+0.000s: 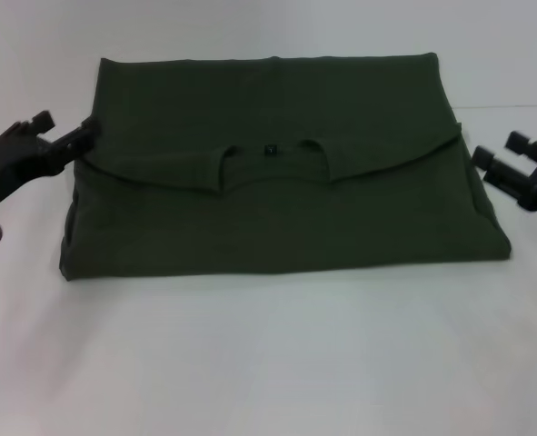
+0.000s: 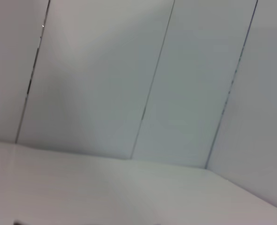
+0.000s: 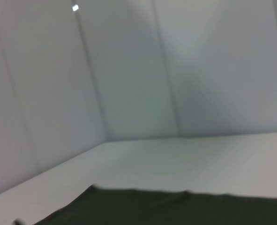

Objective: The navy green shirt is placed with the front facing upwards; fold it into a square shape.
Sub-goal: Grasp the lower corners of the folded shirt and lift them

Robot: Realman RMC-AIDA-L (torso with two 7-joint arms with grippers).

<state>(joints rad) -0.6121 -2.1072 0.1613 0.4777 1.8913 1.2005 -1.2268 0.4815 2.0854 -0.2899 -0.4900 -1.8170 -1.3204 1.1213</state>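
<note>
A pale white tabletop (image 2: 105,192) meets a white panelled wall (image 2: 129,79) crossed by thin dark slanted seams.

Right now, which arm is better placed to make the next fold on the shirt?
Left, though only slightly. The left hand sits at the shirt's edge by the folded-over layer, while the right hand waits just off the opposite side. A sideways fold could start from either.

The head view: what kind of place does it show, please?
Probably a robot test booth, not a home: a plain white table, white panelled walls, and only a folded dark olive-green shirt between the left gripper and right gripper.
</note>
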